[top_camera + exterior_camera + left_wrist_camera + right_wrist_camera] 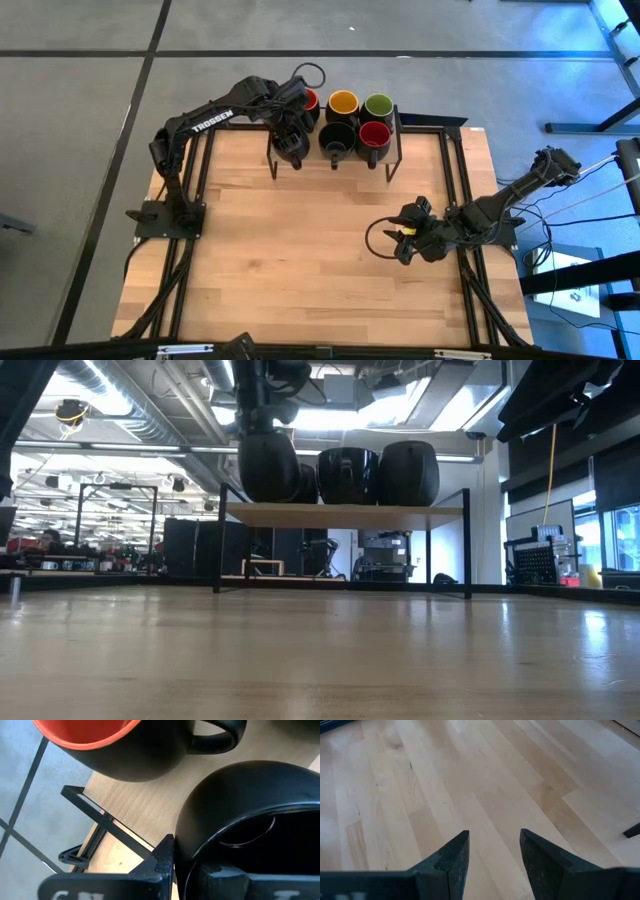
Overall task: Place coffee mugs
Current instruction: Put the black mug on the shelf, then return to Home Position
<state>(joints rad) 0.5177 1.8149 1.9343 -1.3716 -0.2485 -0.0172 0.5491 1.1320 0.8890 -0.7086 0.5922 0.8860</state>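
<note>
The left gripper (pixel 294 140) has its jaws clamped on the rim of a black-lined coffee mug (pixel 250 820), one finger (pixel 162 865) outside the wall, at the front left spot of the raised shelf (pixel 345 513) along the table's (pixel 300 250) far edge. The other mugs (pixel 350 120) sit in two rows alongside, a red-lined one (pixel 85 735) just behind. To finish well, settle the base flat before releasing, then lift straight up, clear of neighbours. The right gripper (pixel 492 855), jaws apart and empty, hovers near the right edge; the table's middle offers open room.
</note>
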